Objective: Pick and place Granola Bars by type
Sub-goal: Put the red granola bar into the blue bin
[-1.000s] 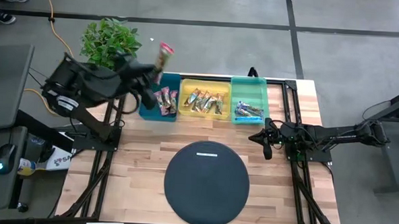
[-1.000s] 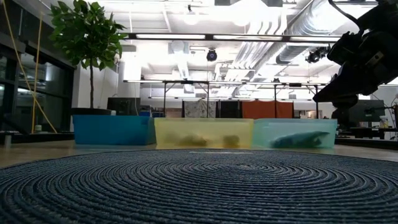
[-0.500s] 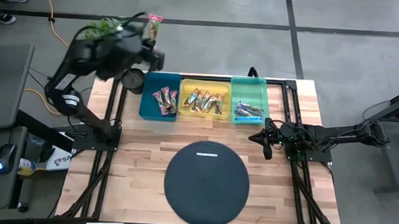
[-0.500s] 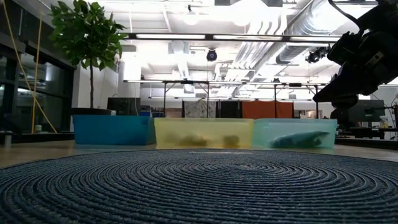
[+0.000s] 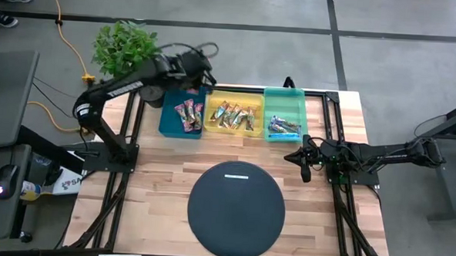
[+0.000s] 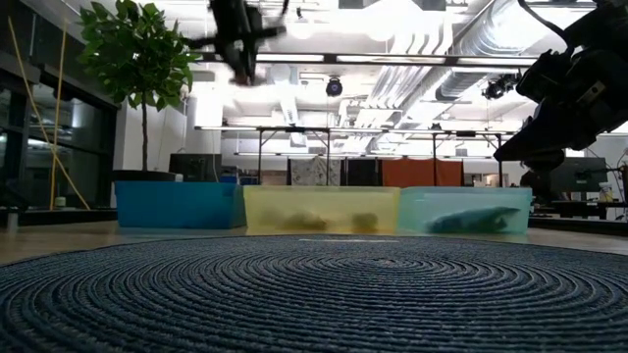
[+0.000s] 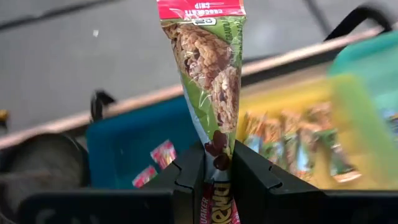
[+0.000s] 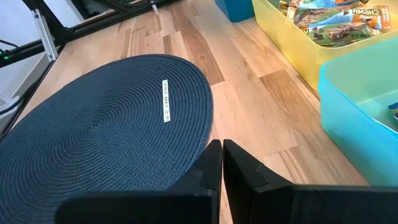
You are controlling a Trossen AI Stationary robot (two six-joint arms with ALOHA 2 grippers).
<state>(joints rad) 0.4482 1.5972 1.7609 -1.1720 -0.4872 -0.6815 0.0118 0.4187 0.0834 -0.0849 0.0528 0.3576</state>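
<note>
My left gripper is shut on one granola bar, green-wrapped with a red end. It hangs in the air by the far edge of the blue tray, and its blurred shape shows high in the low view. Pink-red bars lie in the blue tray. Orange-tan bars lie in the yellow tray, and blue bars in the teal tray. My right gripper is shut on nothing, low over the wood beside the mat. My left gripper pinches the bar between its two fingers on the wrapper's lower part. More wrapper shows farther back between them. The fingers lie along the bar, slanting down toward the trays. The bar sticks out past the fingertips, red end foremost, lifted clear.
A large dark round mat lies on the near middle of the wooden table. A potted plant stands off the far left corner. The three trays sit side by side along the far edge.
My left gripper, still shut on the bar, has swung out past the table's far edge toward the plant. It has then come back right and down to the blue tray's far edge, turning as it went. It now shows at the top of the low view.
</note>
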